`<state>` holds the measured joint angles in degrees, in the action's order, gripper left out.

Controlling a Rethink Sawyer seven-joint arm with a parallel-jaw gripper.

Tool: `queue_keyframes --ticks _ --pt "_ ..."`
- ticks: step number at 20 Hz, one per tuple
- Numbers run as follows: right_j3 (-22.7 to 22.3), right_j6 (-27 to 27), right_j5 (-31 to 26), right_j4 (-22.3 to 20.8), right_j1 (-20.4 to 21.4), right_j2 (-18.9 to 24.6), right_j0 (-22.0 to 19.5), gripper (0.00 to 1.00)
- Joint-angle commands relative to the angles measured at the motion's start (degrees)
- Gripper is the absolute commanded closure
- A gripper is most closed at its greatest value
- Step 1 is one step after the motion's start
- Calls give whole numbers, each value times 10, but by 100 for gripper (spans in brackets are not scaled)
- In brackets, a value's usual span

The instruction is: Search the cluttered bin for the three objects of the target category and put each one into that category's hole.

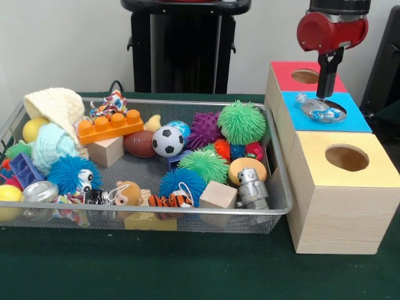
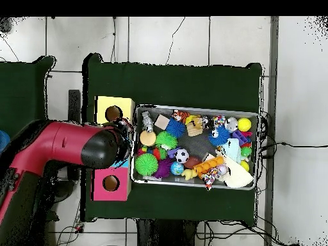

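Observation:
The cluttered bin (image 1: 206, 213) is a wide silver wire-mesh basket full of toys; it also shows in the overhead view (image 2: 192, 106). Three wooden boxes stand to its right in the front view: a red-topped one (image 1: 284, 72), a blue-topped one (image 1: 356, 119) and a yellow-topped one (image 1: 312, 156), each with a round hole. My gripper (image 1: 326, 95) hangs right over the blue box's hole, shut and empty just above a clear plastic object with blue parts (image 1: 317, 110) that sits at the hole's mouth. In the overhead view my arm (image 2: 70, 147) hides the blue box and the gripper.
The bin holds spiky balls (image 1: 241, 122), a small soccer ball (image 1: 167, 140), a football (image 1: 139, 144), an orange brick (image 1: 110, 127), wooden cubes (image 1: 218, 194), a silver toy robot (image 1: 252, 186) and cloth pieces (image 1: 56, 106). The black pedestal (image 1: 184, 44) stands behind the table.

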<state>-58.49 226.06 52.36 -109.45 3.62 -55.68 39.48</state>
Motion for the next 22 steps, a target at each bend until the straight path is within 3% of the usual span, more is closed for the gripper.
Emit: queue_keyframes --ticks 1,9,14,22 --pt "-1 -142 -28 34 -2 100 -18 100" --pt "6 -133 -31 45 -2 112 -23 100" --pt "18 -171 -32 39 0 120 -40 100" --pt "16 -185 -54 50 0 127 -41 100"
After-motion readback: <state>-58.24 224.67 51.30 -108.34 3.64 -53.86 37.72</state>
